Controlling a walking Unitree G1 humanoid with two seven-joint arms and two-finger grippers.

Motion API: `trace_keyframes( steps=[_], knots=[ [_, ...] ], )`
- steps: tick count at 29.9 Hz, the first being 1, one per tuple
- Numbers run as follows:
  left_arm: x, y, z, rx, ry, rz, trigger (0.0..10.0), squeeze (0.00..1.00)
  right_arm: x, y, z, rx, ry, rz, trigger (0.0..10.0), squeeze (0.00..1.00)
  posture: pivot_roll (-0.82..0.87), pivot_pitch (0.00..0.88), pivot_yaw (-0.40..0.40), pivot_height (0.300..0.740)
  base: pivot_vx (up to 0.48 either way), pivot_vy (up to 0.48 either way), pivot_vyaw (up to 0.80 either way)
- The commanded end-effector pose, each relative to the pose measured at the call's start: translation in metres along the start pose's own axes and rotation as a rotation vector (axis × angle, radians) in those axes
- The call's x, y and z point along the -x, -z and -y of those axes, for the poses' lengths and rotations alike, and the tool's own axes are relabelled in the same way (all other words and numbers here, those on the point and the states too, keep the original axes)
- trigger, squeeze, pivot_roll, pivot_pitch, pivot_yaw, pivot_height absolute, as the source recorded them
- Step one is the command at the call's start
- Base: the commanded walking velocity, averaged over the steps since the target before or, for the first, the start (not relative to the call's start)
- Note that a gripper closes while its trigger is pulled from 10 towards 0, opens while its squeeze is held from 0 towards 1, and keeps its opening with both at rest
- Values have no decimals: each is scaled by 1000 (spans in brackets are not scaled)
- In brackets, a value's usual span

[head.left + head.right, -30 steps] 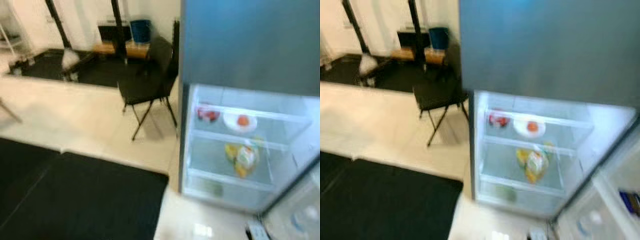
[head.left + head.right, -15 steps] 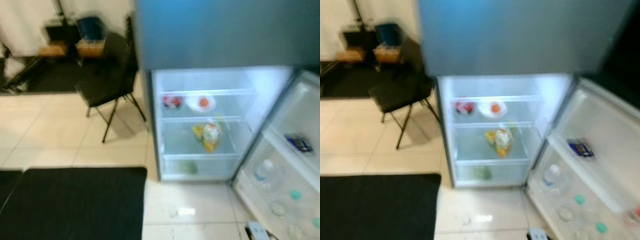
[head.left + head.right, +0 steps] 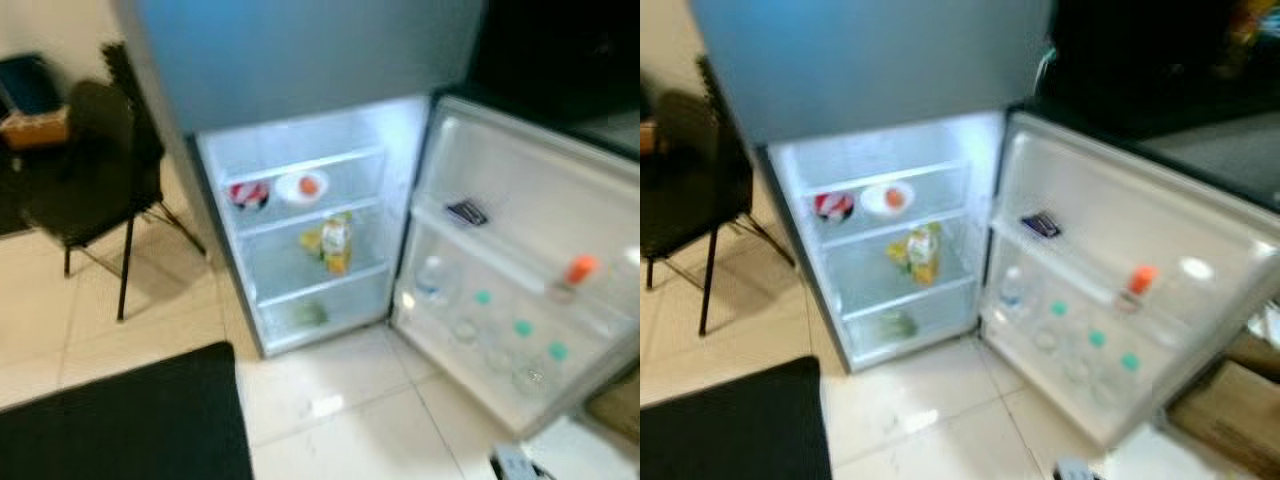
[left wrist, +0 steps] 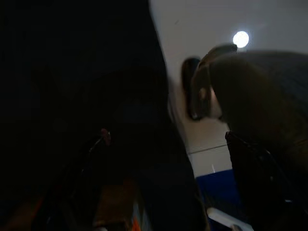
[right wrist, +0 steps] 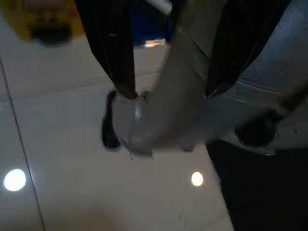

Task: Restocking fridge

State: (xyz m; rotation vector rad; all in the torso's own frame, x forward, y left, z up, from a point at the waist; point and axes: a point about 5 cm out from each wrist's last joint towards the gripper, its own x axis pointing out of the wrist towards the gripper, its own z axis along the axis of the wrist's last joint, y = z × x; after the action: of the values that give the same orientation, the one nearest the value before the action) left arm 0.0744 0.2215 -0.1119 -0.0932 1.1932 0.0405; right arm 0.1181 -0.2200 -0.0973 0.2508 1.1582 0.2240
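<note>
The grey fridge (image 3: 300, 55) stands before me with its lower compartment lit and its door (image 3: 520, 200) swung open to the right. On the top shelf sit a red item (image 3: 248, 193) and a white bowl (image 3: 302, 186) with something orange in it. A yellow bag lies on the middle shelf, and a green item (image 3: 310, 314) lies at the bottom. The door racks hold a dark packet (image 3: 466, 212), a clear bottle (image 3: 430, 280) and an orange-capped bottle (image 3: 577, 272). My right gripper (image 5: 168, 89) hangs open over the tiled floor beside my leg. My left gripper (image 4: 159, 183) hangs in the dark.
A black folding chair (image 3: 90, 170) stands left of the fridge. A black mat (image 3: 120, 420) covers the floor at the near left. A cardboard box (image 3: 1230, 410) sits behind the open door at the right. Pale tiles lie between me and the fridge.
The whole view has swung to the right, so the camera has turned. The fridge now sits left of centre and its open door with the bottles is in full view.
</note>
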Motion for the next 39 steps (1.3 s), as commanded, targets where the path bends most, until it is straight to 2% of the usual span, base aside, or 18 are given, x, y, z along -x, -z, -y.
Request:
trace_keyframes(
  steps=[1,12,25,39],
  knots=[
    [-1,6,12,-1,45,-22,10000,0,-2,4,-5,-9,-13,-15,10000,0,-74,0,-16,740,-240,0,-788],
    [-1,4,10,-45,36,-6,10000,0,-2,4,-3,-13,5,-17,10000,0,-79,0,-18,740,0,0,-786],
    [-2,2,12,-47,54,2,10000,0,-1,2,-1,-15,16,-10,10000,0,-78,0,-22,740,0,0,-785],
    [-2,2,14,-106,54,9,10000,0,-1,-2,1,-34,44,12,10000,0,-77,0,-23,740,0,0,-788]
  ],
)
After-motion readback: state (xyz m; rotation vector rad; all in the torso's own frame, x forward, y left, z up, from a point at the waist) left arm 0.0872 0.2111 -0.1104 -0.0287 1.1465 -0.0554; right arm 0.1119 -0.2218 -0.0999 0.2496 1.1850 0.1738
